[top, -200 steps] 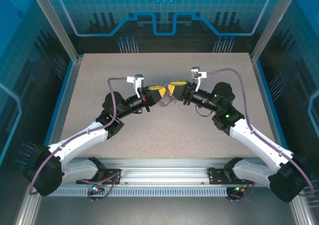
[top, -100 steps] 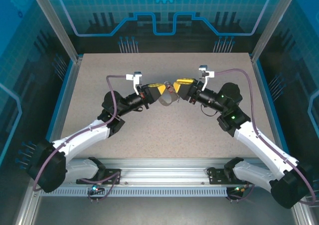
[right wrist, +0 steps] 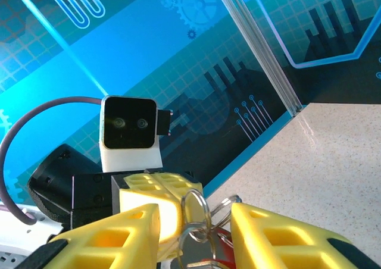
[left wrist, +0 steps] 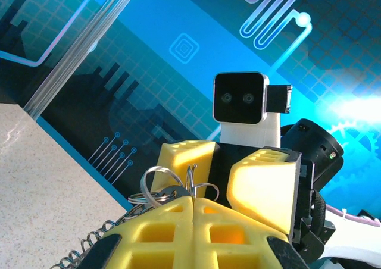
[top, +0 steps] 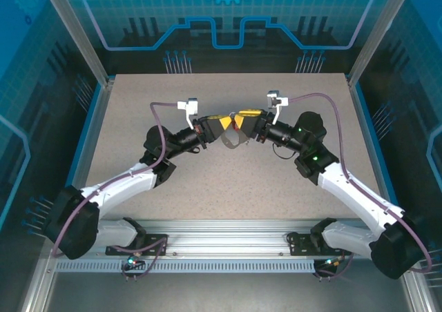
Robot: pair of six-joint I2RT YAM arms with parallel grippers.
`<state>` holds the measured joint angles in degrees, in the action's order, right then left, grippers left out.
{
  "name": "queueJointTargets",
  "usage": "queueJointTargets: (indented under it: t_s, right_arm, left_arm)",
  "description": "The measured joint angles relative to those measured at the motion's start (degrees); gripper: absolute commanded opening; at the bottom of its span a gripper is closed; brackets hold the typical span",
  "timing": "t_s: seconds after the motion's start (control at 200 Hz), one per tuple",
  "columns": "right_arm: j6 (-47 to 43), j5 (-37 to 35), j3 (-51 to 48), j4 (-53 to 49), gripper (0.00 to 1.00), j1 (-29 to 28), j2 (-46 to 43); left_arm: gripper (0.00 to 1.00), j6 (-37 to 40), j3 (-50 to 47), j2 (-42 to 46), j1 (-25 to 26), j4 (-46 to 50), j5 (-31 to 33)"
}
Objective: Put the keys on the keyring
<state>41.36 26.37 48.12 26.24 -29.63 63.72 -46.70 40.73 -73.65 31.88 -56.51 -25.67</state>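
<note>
Overhead, both arms are reaching inward above the middle of the speckled table (top: 138, 112). The left gripper (top: 226, 124) and right gripper (top: 239, 123) are meeting tip to tip, clear of the surface. A grey shape (top: 231, 141) is hanging just beneath them, too small to identify.

Left wrist view: the left gripper (left wrist: 193, 202) is pressing its yellow fingers together on the keyring (left wrist: 143, 196). Its silvery wire rings are sticking out above the fingertips, and a coiled spring (left wrist: 83, 249) is trailing off to the lower left. Directly opposite, the right gripper (left wrist: 223, 171) and the right wrist camera (left wrist: 240, 98) are blocking the view beyond.

Right wrist view: the right gripper (right wrist: 195, 224) is keeping its fingers parted, with a ring of the keyring (right wrist: 189, 232) and the red key (right wrist: 219, 254) sitting between them. Whether either pad is touching the key cannot be told. A yellow finger (right wrist: 158, 191) of the left gripper is standing just behind the ring, beneath the left wrist camera (right wrist: 130, 123), with a purple cable (right wrist: 36, 123) arching to one side.
</note>
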Motion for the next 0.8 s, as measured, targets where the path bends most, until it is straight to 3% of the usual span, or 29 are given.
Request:
queueJointTargets:
  t_s: [0.225, 0.46, 0.575, 0.745, 0.8]
  right_arm:
    - [0.07, -0.28, 0.00, 0.87, 0.18, -0.31, 0.46]
    - [-0.07, -0.24, 0.33, 0.87, 0.18, -0.35, 1.03]
    - [-0.90, -0.39, 0.33, 0.79, 0.00, -0.35, 1.03]
    - [-1.33, -0.83, 0.37, 0.37, 0.00, -0.35, 1.11]
    - [-1.40, -0.92, 0.37, 0.09, 0.00, -0.33, 1.11]
  left_arm:
    - [0.00, -0.48, 0.00, -0.42, -0.02, -0.68, -0.17]
    - [0.00, -1.05, 0.00, -0.50, -0.17, -0.85, -0.17]
    - [0.00, -1.09, 0.00, -0.57, -0.24, -0.92, -0.20]
    - [0.00, -1.29, 0.00, -0.57, -0.35, -1.16, -0.22]
    - [0.15, -1.27, 0.00, -0.57, -0.52, -0.85, -0.31]
